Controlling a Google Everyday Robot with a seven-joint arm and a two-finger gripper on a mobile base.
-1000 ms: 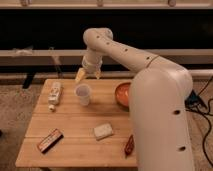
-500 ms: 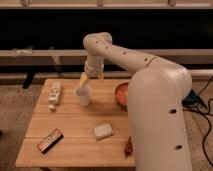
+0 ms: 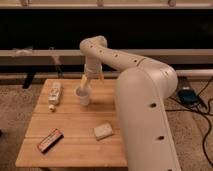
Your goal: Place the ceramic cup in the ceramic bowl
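The gripper (image 3: 87, 82) was poised just above the ceramic cup (image 3: 82, 96); its opening could not be told; nothing was lifted yet; the ceramic bowl was hidden by the arm (image 3: 145, 115).

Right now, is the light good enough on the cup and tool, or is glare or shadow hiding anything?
Camera view: warm, even light on the table, no glare; the white ceramic cup stands out; the tool is right at its rim. The arm, not shadow, covers the table's right side, so I cannot see the ceramic bowl.
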